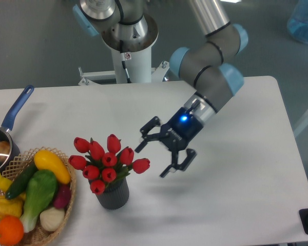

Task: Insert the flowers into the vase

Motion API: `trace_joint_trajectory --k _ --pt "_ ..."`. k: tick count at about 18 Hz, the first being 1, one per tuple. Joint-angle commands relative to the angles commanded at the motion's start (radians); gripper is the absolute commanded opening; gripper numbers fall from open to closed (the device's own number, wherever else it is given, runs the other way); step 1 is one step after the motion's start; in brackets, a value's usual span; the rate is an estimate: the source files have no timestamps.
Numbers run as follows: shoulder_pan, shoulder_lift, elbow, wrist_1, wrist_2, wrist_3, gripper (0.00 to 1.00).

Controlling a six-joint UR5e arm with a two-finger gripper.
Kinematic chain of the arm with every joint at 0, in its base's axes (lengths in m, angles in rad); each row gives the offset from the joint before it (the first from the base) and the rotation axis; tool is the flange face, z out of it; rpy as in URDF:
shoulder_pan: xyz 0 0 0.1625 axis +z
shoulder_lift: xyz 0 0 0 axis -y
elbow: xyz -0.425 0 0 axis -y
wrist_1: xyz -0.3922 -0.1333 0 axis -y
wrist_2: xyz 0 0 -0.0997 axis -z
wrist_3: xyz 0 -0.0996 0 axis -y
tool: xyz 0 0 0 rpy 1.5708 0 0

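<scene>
The flowers (107, 161) are standing in the vase (113, 193), their red buds fanning out above its round mouth and their green stems and leaves dropping into it. The vase is sitting upright on the white worktop (236, 205), just beside the wicker basket (66, 210) of fruit and vegetables at the left edge. The hand (156, 157) is hanging to the right of the bunch, clear of it, with its two fingers spread wide and gripping nothing; one fingertip is pointing toward the rightmost bud without touching it, and a blue light is glowing on the wrist behind. The arm is reaching down to it from the upper right. A blue-handled saucepan (7, 128) is lying at the far left of the worktop, behind the basket and partly cut off by the frame.
</scene>
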Motion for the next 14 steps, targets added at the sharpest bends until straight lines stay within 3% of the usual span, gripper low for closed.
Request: trace_joint_trajectory --k 6,9,14 --pt "0.005 0.178 0.04 -0.031 0.503 -0.097 1.0" --pt "0.005 0.281 0.04 -0.128 0.697 -0.091 1.0" --pt "0.025 0.437 0.038 -0.335 0.777 -0.069 1.0"
